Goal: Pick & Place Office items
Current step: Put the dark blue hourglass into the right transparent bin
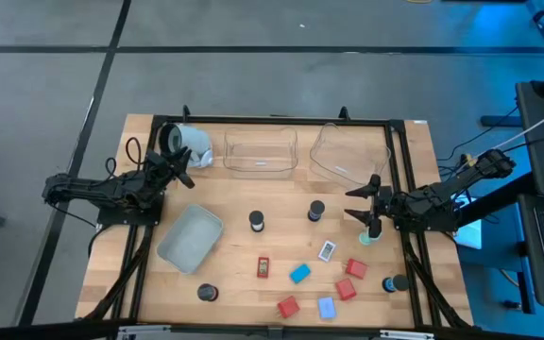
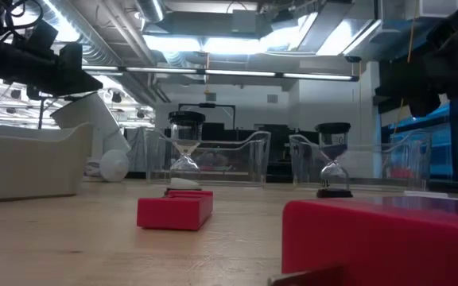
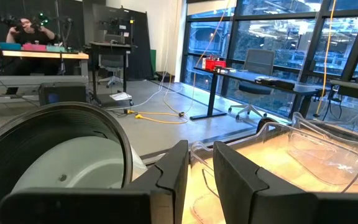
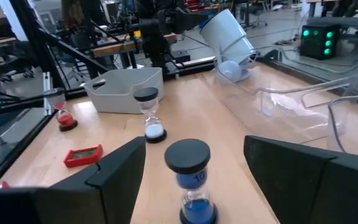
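Office items lie scattered over the near half of the table: red blocks (image 1: 356,268), blue blocks (image 1: 299,274), small hourglasses with black caps (image 1: 257,221), a card (image 1: 327,251) and a mint-green disc (image 1: 366,238). My right gripper (image 1: 350,204) hangs open at the table's right, pointing left at the blue-sand hourglass (image 4: 191,180), which stands upright on its base ahead of the fingers, untouched. My left gripper (image 1: 183,172) waits at the far left beside the white cylinder (image 1: 189,142). A narrow gap shows between its fingers (image 3: 201,171), with nothing in it.
Two clear trays (image 1: 261,153) (image 1: 349,151) stand along the far edge. A grey-blue tray (image 1: 190,238) sits left of centre. A black frame (image 1: 404,179) runs round the table. Bare wood lies between the trays and the items.
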`<state>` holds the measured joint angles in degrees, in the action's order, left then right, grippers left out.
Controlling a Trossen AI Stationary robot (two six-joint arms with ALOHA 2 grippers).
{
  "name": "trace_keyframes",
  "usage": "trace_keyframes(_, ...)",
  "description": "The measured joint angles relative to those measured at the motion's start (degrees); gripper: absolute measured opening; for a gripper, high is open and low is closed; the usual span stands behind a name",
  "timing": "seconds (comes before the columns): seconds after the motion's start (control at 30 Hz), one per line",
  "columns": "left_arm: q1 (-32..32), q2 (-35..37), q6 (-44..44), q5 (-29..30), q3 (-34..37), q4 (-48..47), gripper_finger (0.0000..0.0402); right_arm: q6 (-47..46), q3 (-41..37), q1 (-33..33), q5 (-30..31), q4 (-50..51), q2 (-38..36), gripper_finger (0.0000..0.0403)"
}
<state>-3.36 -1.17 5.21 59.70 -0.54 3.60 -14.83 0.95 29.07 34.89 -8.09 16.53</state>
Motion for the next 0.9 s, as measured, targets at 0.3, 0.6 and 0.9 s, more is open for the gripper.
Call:
trace_keyframes(0.3,-0.01,0.01,0.0,0.02,0.0,0.01,0.0072,-4.24,0.0,0.0,0.44,-0.01,0.0,0.0277)
trace_keyframes(0.6,-0.02,0.01,0.0,0.0,0.0,0.01,0.0072,-4.24,0.0,0.01,-2.8,-4.54,0.01,0.0277)
trace_keyframes(0.9,0.0,0.0,0.02,-0.8,0.0,0.13,0.0072,-4.52,0.0,0.01,0.29,-9.1,-0.01,0.0277)
